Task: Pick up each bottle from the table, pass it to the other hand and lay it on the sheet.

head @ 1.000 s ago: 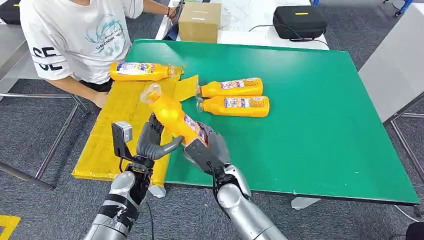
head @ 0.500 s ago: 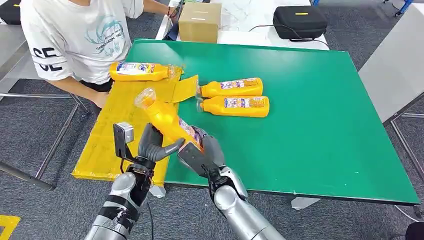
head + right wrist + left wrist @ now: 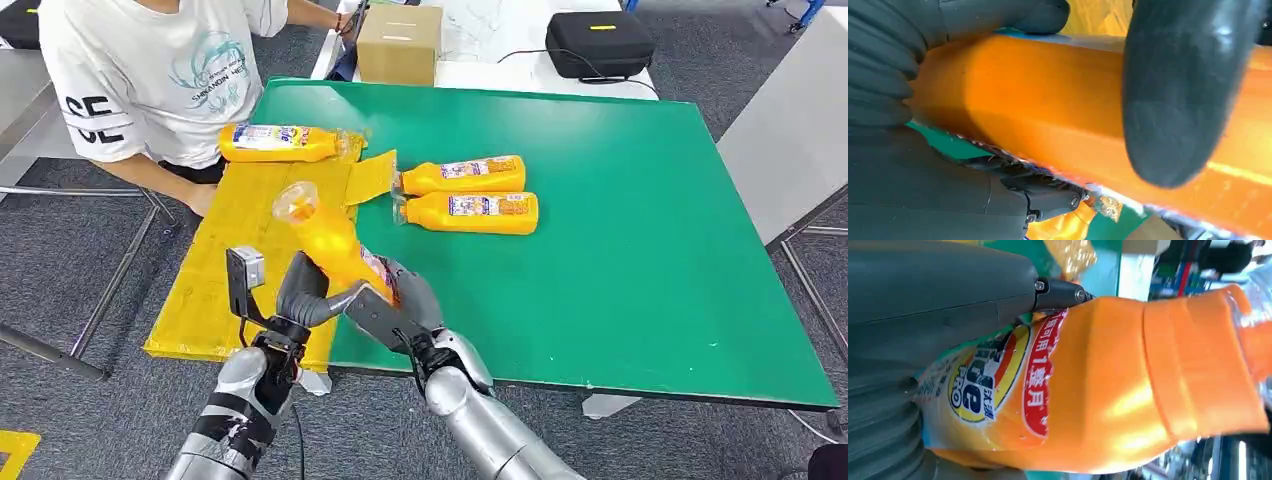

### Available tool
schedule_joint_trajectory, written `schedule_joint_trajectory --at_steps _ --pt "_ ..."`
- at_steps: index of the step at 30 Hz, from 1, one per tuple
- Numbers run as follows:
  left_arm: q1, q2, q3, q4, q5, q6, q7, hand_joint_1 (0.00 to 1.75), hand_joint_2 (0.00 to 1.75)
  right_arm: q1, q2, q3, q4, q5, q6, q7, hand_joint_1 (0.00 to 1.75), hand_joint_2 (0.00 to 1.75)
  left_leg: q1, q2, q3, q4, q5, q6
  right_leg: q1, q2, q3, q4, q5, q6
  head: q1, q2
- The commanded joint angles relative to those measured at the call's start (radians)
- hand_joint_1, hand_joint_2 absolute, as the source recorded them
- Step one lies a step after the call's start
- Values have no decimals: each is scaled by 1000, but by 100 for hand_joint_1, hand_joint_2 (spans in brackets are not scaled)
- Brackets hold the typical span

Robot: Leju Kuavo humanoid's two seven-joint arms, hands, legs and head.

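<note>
My table (image 3: 640, 250) has a green top. A yellow sheet (image 3: 235, 260) covers its left end, with one orange bottle (image 3: 280, 143) lying on it at the far side. Two more orange bottles (image 3: 470, 195) lie side by side on the bare green, just beside the sheet.

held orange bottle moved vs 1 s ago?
Yes. The held orange plastic bottle has tipped more upright, its clear cap end shifting over the yellow sheet, away from the green table.
</note>
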Motion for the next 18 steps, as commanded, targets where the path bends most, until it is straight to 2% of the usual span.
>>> schedule_joint_trajectory --at_steps 1,8,10,11,15,16,17,18 --pt "-34 47 -23 15 73 -100 28 175 175 -59 -39 68 121 18 49 24 175 175 1 -1 6 0 -2 -1 1 -1 6 0 -3 -1 0 0" --pt "-35 59 -11 -1 65 -97 28 175 175 -94 -39 64 143 18 74 26 175 175 0 0 2 0 -1 0 0 -1 2 0 -1 -1 0 0" --pt "-34 60 -8 -3 65 -96 28 175 175 -96 -38 63 142 19 67 26 175 175 1 -1 5 0 -2 -1 1 -2 5 0 -2 -1 0 0" --pt "-26 61 3 -13 68 -89 28 175 175 -97 -36 53 141 13 64 27 162 175 1 -1 6 0 -3 -1 1 -2 7 0 -3 -2 0 0" --pt "-23 63 8 -16 72 -91 28 175 175 -100 -38 50 140 13 61 27 162 175 0 0 3 -1 -1 -1 0 -1 3 -1 -1 -1 0 0" --pt "-18 63 19 -25 76 -85 28 175 175 -100 -38 45 137 14 51 27 28 175 1 0 7 0 -3 -1 1 -1 7 0 -3 -2 0 0" --pt "-17 64 28 -29 77 -78 29 175 175 -98 -38 32 131 5 46 23 0 175 1 0 5 -1 -2 -1 1 -1 5 0 -2 -1 0 0" --pt "-15 67 35 -34 80 -76 29 175 175 -97 -39 23 121 4 25 21 0 175 1 0 3 -1 -1 -1 1 -1 3 0 -1 -1 0 0"
